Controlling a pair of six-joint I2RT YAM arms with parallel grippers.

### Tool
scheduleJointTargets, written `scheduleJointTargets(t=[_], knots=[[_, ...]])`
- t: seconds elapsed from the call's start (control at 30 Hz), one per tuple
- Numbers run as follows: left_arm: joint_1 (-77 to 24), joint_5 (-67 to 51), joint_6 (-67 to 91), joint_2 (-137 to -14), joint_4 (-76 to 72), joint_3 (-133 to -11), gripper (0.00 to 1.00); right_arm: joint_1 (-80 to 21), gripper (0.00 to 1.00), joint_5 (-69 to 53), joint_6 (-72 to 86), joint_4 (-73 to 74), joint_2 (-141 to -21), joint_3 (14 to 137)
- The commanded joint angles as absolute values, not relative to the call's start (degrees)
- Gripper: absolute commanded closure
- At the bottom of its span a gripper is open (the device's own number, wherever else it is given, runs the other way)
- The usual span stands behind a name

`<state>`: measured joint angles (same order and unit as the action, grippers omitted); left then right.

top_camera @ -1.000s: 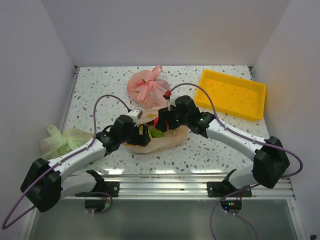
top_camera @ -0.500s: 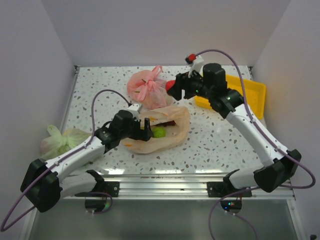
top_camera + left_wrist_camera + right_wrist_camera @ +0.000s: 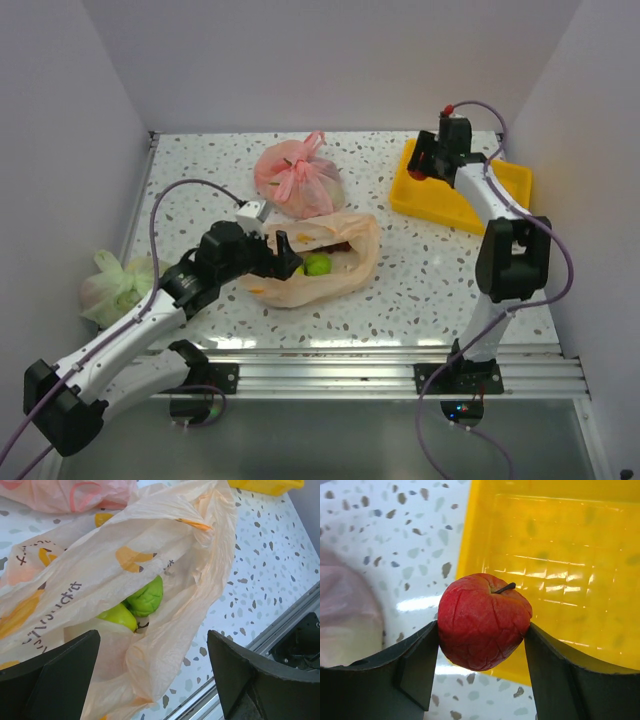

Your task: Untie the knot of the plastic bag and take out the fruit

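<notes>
The peach-orange plastic bag (image 3: 345,268) lies slack mid-table with its mouth gaping; the knot is out of view. Green fruit (image 3: 318,265) shows inside, a green pear (image 3: 119,616) beside a green apple (image 3: 146,597). My left gripper (image 3: 288,262) is open at the bag's left side, and its wide-apart fingers (image 3: 152,637) are empty, held above the bag. Far right, my right gripper (image 3: 426,166) is shut on a red apple (image 3: 484,621), which hangs over the near-left rim of the yellow tray (image 3: 560,580).
The yellow tray (image 3: 470,190) stands at the back right. A knotted pink bag (image 3: 297,180) lies behind the peach bag. A pale green bag (image 3: 115,280) rests at the left wall. The table's metal front rail (image 3: 280,625) runs close by.
My right arm lifted the red apple out of the bag and swung it back right to the tray's edge. My left gripper opened wider and rose.
</notes>
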<state>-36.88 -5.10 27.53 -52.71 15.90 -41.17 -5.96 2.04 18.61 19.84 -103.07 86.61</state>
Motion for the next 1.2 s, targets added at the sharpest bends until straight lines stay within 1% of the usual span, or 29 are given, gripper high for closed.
scheduleJointTargets(t=[0.0,0.07,0.1,0.17,0.2,0.23,0.3,0.4,0.53,0.63,0.7,0.73,0.8,0.87,1.0,1.03,1.1,1.13,1.17], knots=[[-37.2,-0.2,29.4,-51.3,21.3,-43.9,0.06,-4.2,0.73,4.5,22.7,16.5,-109.7,92.5],[-37.1,3.5,29.9,-51.2,23.6,-43.8,0.05,-2.8,0.69,3.0,23.9,15.7,-114.7,93.9],[-37.2,4.5,30.3,-51.1,24.2,-43.7,0.05,-2.6,0.61,2.3,24.0,15.5,-115.9,94.3],[-37.2,7.2,31.8,-50.7,25.4,-43.2,0.05,-2.3,0.52,0.5,23.9,15.3,-118.3,95.8],[-37.1,8.3,32.4,-50.3,25.7,-43.0,0.04,-2.3,0.41,0.2,23.8,15.3,-119.4,96.2],[-37.1,9.9,33.0,-50.0,25.9,-42.9,0.04,-2.3,0.35,0.2,23.6,15.3,-119.9,96.5],[-37.1,11.3,34.4,-49.2,26.0,-42.1,0.03,-2.3,0.13,-1.5,23.5,15.2,-119.9,96.7],[-37.2,13.8,35.8,-48.9,26.1,-41.5,0.01,-2.3,0.01,-2.0,22.9,15.5,-118.7,96.6],[-37.1,15.0,35.9,-50.1,26.4,-42.2,0.00,-2.3,0.01,-4.2,22.6,17.6,-113.2,95.4],[-37.1,16.5,36.3,-51.2,27.3,-42.9,0.00,-3.6,0.02,-5.5,22.5,16.5,-107.2,90.1],[-37.1,16.9,36.4,-51.8,27.4,-42.9,0.00,-4.8,0.01,-7.1,22.0,15.6,-99.9,85.3],[-37.1,17.0,36.1,-52.0,27.2,-42.8,0.00,-6.9,0.02,-7.8,21.1,15.1,-95.4,82.6],[-37.0,16.9,35.9,-52.3,26.8,-42.5,0.00,-10.0,0.01,-7.6,17.0,14.6,-90.7,80.3],[-37.1,16.7,35.5,-52.6,26.5,-42.3,0.00,-15.9,0.02,-7.7,14.1,15.5,-85.5,78.4],[-37.1,16.6,34.7,-53.0,26.3,-41.9,0.00,-25.0,0.04,-11.3,10.3,19.0,-79.9,76.4],[-37.1,16.6,34.6,-53.0,26.0,-41.7,0.00,-29.1,0.05,-12.1,9.7,19.9,-78.8,75.9],[-37.1,16.4,34.5,-53.0,25.8,-41.0,0.00,-33.5,0.06,-15.2,8.9,19.5,-75.7,72.7],[-37.1,16.5,34.5,-53.0,25.7,-40.6,0.00,-39.4,0.07,-16.2,9.5,18.1,-74.3,70.4],[-37.1,16.4,34.4,-53.0,25.5,-40.4,0.00,-41.1,0.07,-16.7,9.9,17.8,-74.0,68.3]])
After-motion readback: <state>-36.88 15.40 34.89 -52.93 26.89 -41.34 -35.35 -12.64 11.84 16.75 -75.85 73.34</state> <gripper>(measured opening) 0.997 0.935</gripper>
